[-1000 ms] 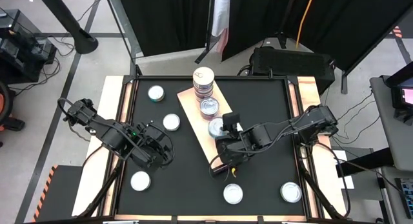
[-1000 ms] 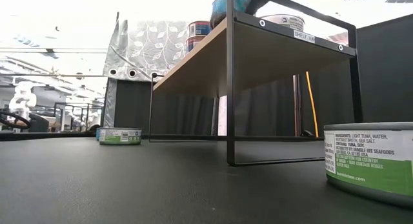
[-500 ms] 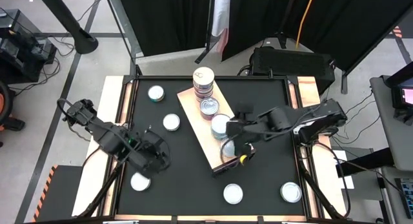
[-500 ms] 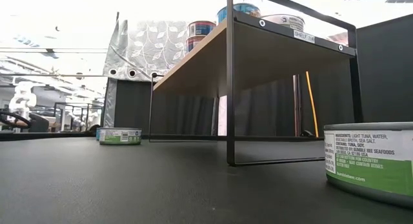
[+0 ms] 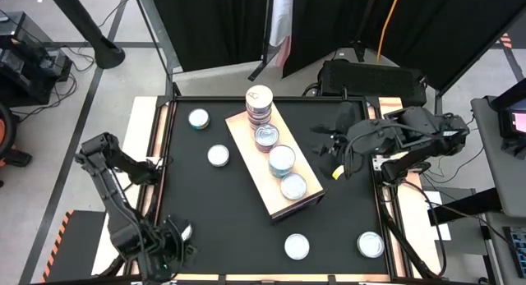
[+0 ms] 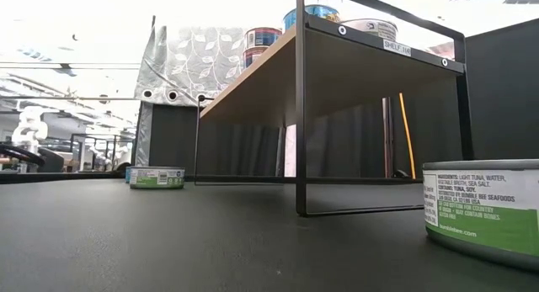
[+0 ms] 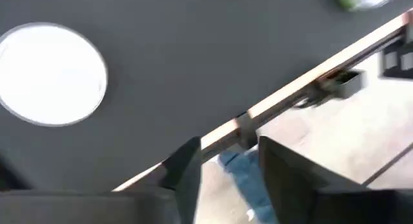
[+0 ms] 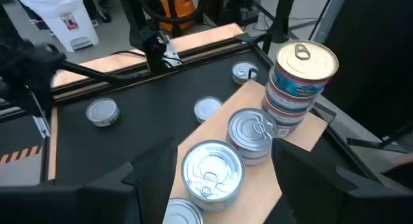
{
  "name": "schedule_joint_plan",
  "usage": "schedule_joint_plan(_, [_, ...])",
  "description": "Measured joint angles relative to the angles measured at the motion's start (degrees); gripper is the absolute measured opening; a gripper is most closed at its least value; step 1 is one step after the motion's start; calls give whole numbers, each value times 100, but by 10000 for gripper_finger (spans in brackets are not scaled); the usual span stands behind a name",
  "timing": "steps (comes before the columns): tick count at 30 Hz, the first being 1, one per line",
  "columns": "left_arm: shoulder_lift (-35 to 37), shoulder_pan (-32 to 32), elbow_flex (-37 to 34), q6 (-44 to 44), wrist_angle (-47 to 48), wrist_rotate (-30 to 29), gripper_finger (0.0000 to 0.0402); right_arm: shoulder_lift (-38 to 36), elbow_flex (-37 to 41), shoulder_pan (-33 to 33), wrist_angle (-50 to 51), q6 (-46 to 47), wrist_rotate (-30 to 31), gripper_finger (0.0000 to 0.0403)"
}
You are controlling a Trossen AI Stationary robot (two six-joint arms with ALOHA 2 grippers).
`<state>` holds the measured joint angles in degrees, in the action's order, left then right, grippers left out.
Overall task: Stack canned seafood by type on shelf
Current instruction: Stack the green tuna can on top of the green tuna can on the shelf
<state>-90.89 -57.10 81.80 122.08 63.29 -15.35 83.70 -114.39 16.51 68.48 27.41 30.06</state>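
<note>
Tins on shelf, clear of right gripper; jaws spread, empty.

Tins crowd shelf; black tabletop btwn loose tins open.

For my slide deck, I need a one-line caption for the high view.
Top-down: tins lined along the shelf, tall stack at its far end, loose tins on the black table, both arms withdrawn.
</note>
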Motion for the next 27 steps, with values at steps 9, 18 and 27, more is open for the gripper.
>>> schedule_joint_plan(9, [-81, 395, -617, 131, 661, 1351, 28, 18, 2, 7, -60, -106, -208, 222])
schedule_joint_plan(18, [-115, 513, -1566, 210, -473, 1587, 10, 22, 2, 35, -60, -120, -501, 207])
schedule_joint_plan(27, [-521, 619, -1571, 166, -442, 1571, 10, 20, 2, 85, -91, -126, -511, 198])
